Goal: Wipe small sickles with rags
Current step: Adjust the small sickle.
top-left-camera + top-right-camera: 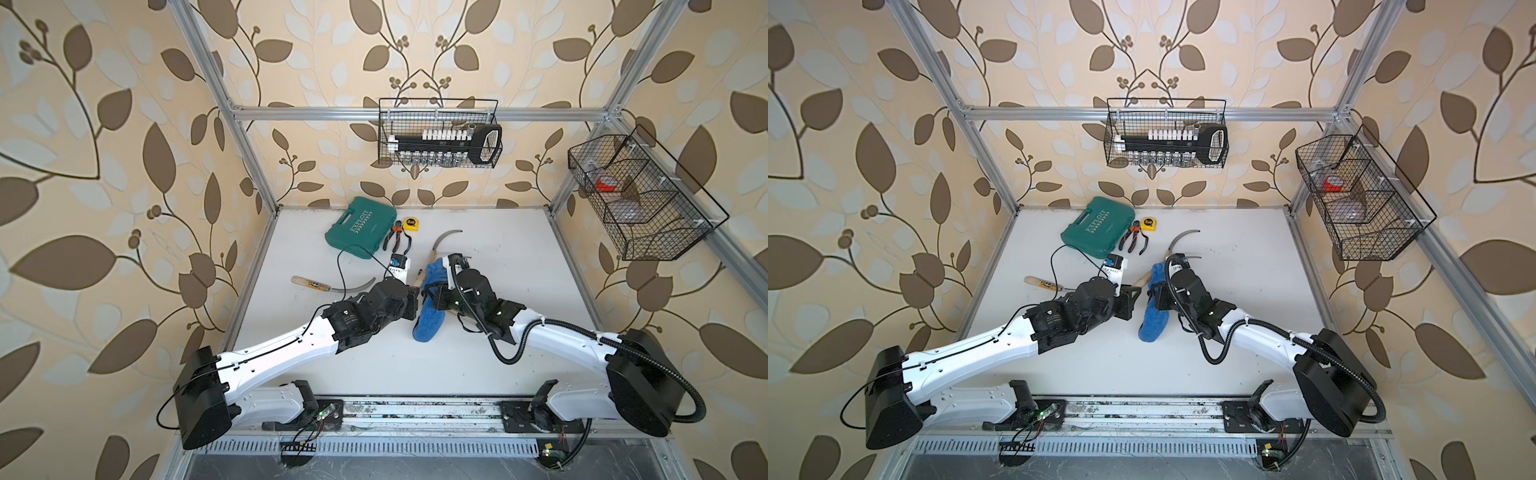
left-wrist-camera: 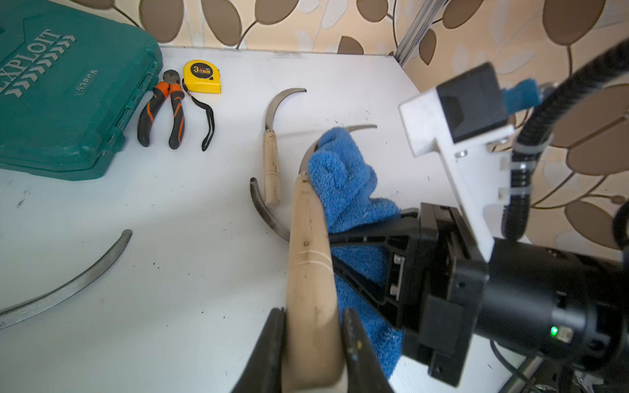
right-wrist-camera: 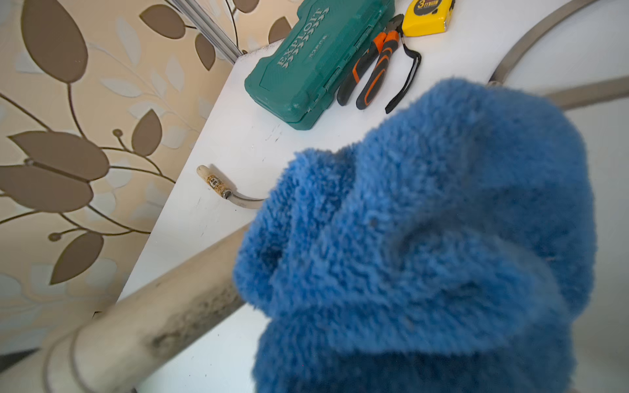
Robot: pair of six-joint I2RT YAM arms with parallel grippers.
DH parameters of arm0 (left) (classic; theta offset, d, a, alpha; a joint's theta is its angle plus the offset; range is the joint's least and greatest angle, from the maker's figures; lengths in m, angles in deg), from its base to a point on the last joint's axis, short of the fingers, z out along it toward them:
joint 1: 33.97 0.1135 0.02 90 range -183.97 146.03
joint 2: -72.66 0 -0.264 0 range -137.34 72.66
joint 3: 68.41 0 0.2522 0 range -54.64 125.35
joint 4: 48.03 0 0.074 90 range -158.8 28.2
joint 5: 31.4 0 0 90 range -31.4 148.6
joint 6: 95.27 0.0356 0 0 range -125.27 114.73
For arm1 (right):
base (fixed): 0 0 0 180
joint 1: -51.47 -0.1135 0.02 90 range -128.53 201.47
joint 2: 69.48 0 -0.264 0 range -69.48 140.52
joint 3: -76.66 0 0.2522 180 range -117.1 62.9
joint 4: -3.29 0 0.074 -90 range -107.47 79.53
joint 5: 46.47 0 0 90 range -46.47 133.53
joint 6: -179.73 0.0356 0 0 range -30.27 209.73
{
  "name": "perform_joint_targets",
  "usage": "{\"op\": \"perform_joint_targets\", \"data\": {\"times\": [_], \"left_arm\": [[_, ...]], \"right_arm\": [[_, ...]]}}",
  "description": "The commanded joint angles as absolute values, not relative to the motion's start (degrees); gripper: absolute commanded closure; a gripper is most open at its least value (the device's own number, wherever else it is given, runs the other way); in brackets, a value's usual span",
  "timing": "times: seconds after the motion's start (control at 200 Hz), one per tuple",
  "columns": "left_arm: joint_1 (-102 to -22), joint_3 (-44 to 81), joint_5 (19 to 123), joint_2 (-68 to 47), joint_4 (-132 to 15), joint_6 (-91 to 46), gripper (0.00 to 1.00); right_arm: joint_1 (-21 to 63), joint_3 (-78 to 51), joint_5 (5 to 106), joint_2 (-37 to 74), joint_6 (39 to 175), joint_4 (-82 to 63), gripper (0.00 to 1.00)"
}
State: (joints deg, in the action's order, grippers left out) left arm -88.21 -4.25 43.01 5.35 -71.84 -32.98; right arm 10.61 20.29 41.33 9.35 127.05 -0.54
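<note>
My left claw (image 2: pixel 313 340) is clenched on the pale wooden handle of a small curved-bladed sickle (image 2: pixel 308 245). Butt in the claw, its long axis runs outward, the blade tip hooking away from the teal plastic case (image 2: pixel 68 102) marked EXPLOIT, 53PCS. My right claw (image 2: pixel 335 250) grips the fluffy blue rag (image 2: pixel 343 183) bunched over the blade's base. A second sickle (image 2: pixel 270 160) lies on the white counter (image 2: pixel 170 238) between it and the orange-and-black pliers (image 2: pixel 163 112) beside the case.

Both the left arm (image 1: pixel 282 345) and the right arm (image 1: pixel 561 336) have white shells (image 1: pixel 976 353) and black joint housings (image 1: pixel 386 303). A thin black cable (image 1: pixel 339 270) runs along the left arm; a ribbed black hose (image 2: pixel 519 177) serves the right. The left gripper (image 2: pixel 313 311) has black tapered fingers (image 2: pixel 269 347).
</note>
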Motion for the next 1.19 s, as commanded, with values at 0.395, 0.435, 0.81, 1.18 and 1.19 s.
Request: {"op": "perform_joint_targets", "data": {"times": [0.395, 0.435, 0.81, 1.18, 1.19], "left_arm": [[-88.99, -11.39, 58.61, 8.02, -63.43, -35.97, 1.0], [-88.99, -11.76, 59.45, 7.89, -62.87, -36.34, 1.0], [-88.99, -12.28, 64.24, 5.53, -60.01, -37.55, 1.0], [-88.99, -12.96, 62.32, 5.51, -59.39, -37.54, 1.0], [-88.99, -13.0, 62.23, 5.47, -59.3, -37.53, 1.0]], "right_arm": [[10.17, 13.17, 45.83, 12.63, 121.58, 2.39, 1.0], [10.08, 13.21, 45.8, 12.52, 121.25, 2.72, 1.0], [9.46, 11.4, 46.6, 13.66, 117.93, 4.11, 1.0], [8.85, 10.47, 46.74, 14.72, 116.56, 4.03, 1.0], [8.84, 10.46, 46.75, 14.65, 116.54, 4.05, 1.0]]}}
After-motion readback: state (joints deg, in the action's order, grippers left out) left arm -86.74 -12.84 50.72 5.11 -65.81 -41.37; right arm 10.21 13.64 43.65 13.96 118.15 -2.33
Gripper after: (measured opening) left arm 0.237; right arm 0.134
